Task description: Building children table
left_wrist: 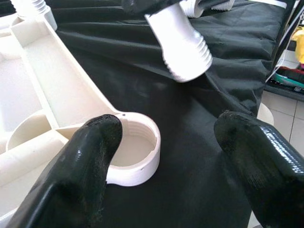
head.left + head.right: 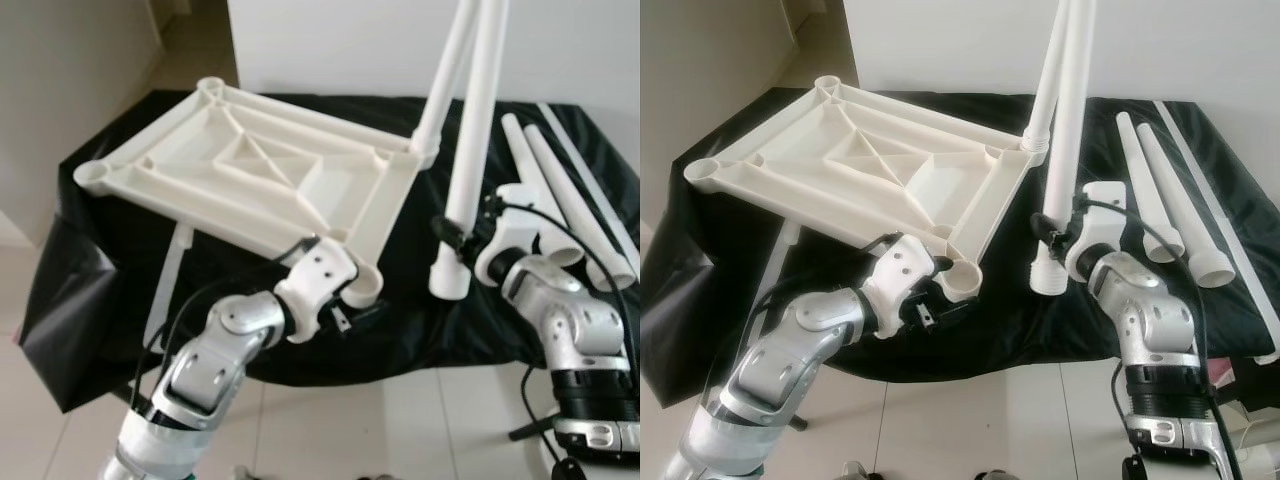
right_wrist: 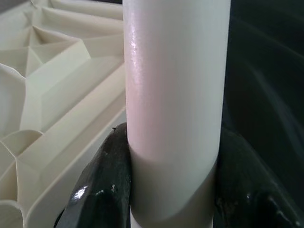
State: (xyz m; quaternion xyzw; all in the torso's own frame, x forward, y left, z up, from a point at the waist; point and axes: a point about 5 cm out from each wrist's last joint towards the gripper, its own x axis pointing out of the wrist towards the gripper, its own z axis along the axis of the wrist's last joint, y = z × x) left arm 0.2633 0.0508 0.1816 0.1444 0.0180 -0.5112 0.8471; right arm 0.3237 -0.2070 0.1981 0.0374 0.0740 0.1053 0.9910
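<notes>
The white tabletop [image 2: 260,170] is lying upside down, ribbed underside up, and tilted over the black-draped surface [image 2: 400,330], its near right corner socket [image 1: 135,152] hanging close to the surface's near edge. The left pincer [image 1: 166,156] is hovering at that threaded socket with its fingers [image 1: 90,156] spread wide, one finger just beside the socket's rim and the other out over bare black cloth, so there is open room to the right of the socket. The right pincer [image 3: 173,185] is gripping a white leg [image 2: 470,170] near its lower part, holding it nearly upright, with its threaded end [image 1: 185,54] hanging above the cloth just right of the socket and not touching it. Another leg [image 2: 440,80] is already standing in the far right corner, its top cut off by the picture's edge. Spare legs [image 2: 545,190] are lying on the right side of the surface, near its right edge. The right pincer's fingertips are visible around the held leg in the head views.
</notes>
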